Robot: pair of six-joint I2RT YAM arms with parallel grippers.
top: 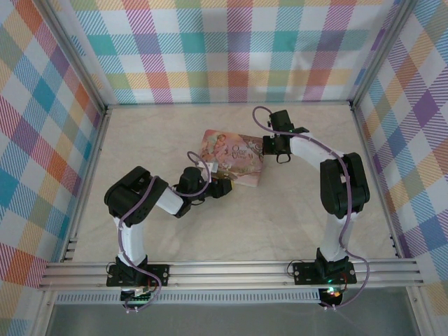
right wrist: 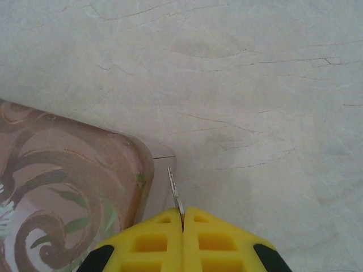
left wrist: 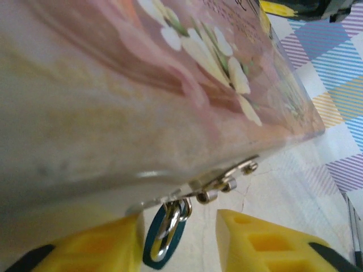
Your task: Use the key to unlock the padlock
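Observation:
The padlock (left wrist: pixel 164 241), a small teal body with a silvery shackle, hangs from the metal hasp (left wrist: pixel 227 178) on the side of the pink picture tin (left wrist: pixel 142 73). My left gripper (left wrist: pixel 177 220) is open around it. The padlock hangs close to the left yellow finger (left wrist: pixel 108 249), with a clear gap to the right finger (left wrist: pixel 261 243). My right gripper (right wrist: pixel 183 212) is shut on the key (right wrist: pixel 173 184). Its thin toothed blade sticks out past the fingertips, just off the tin's corner (right wrist: pixel 153 164). From above, the left gripper (top: pixel 222 187) sits at the tin's near edge and the right gripper (top: pixel 283 155) at its right side.
The pink tin (top: pixel 234 155) lies flat in the middle of the pale marbled table (top: pixel 280 224). Checked walls (top: pixel 231 49) close in the left, back and right. An aluminium rail (top: pixel 231 269) runs along the near edge by the arm bases.

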